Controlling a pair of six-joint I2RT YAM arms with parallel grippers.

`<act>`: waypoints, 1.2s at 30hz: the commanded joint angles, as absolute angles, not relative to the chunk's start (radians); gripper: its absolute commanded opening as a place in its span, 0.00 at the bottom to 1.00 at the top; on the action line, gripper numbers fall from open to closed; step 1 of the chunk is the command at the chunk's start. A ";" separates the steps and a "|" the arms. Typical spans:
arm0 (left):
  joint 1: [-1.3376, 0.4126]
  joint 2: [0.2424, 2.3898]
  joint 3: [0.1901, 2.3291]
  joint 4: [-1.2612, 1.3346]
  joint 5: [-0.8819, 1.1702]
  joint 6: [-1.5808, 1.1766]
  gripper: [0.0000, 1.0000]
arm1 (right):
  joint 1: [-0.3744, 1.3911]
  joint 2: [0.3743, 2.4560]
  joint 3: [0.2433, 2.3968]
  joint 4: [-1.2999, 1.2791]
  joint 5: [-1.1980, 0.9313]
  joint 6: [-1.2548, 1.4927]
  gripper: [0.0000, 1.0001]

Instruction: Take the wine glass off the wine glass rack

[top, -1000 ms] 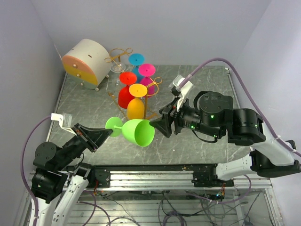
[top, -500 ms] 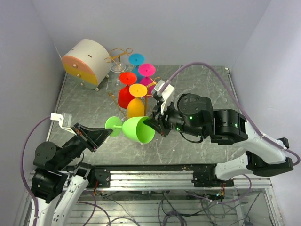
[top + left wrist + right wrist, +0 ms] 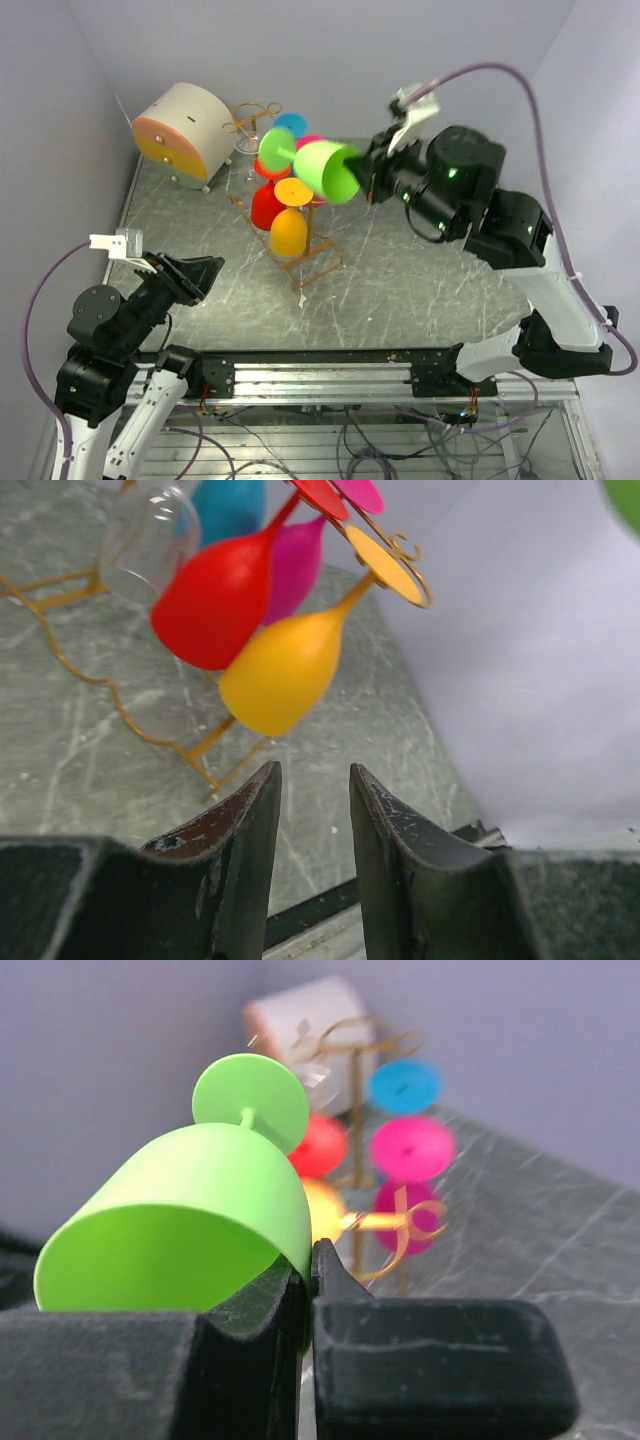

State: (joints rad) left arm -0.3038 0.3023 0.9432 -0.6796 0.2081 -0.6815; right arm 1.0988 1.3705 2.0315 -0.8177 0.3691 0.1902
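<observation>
Black left end effector [image 3: 197, 275] hangs by the near bench [image 3: 420, 300] edge, fingers spread, empty. Past it, the gold wine glass rack [image 3: 312, 256] holds the other glasses [image 3: 288, 232]. Green wine glass [image 3: 326, 168] is off the rack, lying sideways in the air above it, rim pinched tight by the right end effector [image 3: 360, 180]. Judged step: carrying away. Next move calls for a bare spot and a gentle set-down. Bench is grey, marbled and scratched. Drawer box [image 3: 185, 128] sits far left, with plain pale walls [image 3: 350, 60] behind.

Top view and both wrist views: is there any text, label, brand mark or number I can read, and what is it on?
None can be read in any view.
The green wine glass, the wine glass rack with its coloured glasses, and the round drawer box show no lettering.
</observation>
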 commanded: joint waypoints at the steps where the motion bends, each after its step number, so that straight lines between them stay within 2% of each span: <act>1: -0.307 0.319 0.976 -0.720 0.034 -0.586 0.44 | 0.995 1.423 2.168 -0.722 0.485 0.110 0.00; 3: -0.307 0.317 0.960 -0.716 -0.006 -0.578 0.44 | 0.905 1.461 2.212 -0.698 0.489 0.102 0.00; 11: -0.307 0.329 0.896 -0.713 -0.182 -0.532 0.42 | 0.276 1.724 2.393 -0.833 0.165 0.325 0.00; 15: -0.307 0.350 0.893 -0.726 -0.240 -0.507 0.42 | 0.099 1.853 2.395 -0.926 0.134 0.378 0.00; 22: -0.307 0.378 0.865 -0.718 -0.255 -0.510 0.42 | 0.037 2.066 2.324 -1.136 0.104 0.442 0.00; 36: -0.307 0.426 0.864 -0.723 -0.223 -0.517 0.42 | 0.041 1.992 1.921 -1.020 0.061 0.423 0.00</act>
